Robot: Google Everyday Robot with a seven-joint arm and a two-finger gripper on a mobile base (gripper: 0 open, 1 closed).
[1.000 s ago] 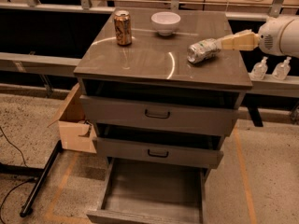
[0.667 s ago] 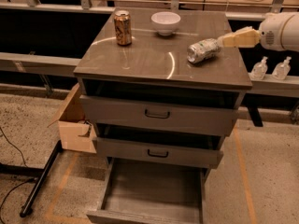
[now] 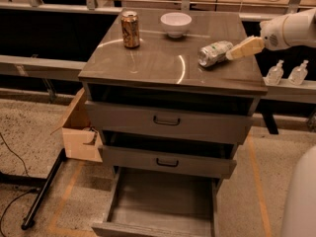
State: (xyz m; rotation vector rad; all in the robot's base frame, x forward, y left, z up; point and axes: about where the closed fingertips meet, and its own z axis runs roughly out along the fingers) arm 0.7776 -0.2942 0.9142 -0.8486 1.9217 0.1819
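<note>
- The robot's gripper (image 3: pixel 231 56) has come down a little lower, over the right side of the grey desk (image 3: pixel 148 65).
- Its tan fingers (image 3: pixel 245 48) are wide open, holding nothing.
- The crushed clear plastic bottle (image 3: pixel 213 54) lies on its side right at the fingertips, where it was before.
- The brown drink can (image 3: pixel 130 29) and the white bowl (image 3: pixel 176 23) stand well apart from the fingers and have not moved.

Gripper (image 3: pixel 239 51) sits at the lying container's (image 3: pixel 214 54) right end, contact unclear. Arm (image 3: pixel 291 31) is cut off by the right edge. Bottom drawer (image 3: pixel 163 201) front is cropped by the bottom edge.
</note>
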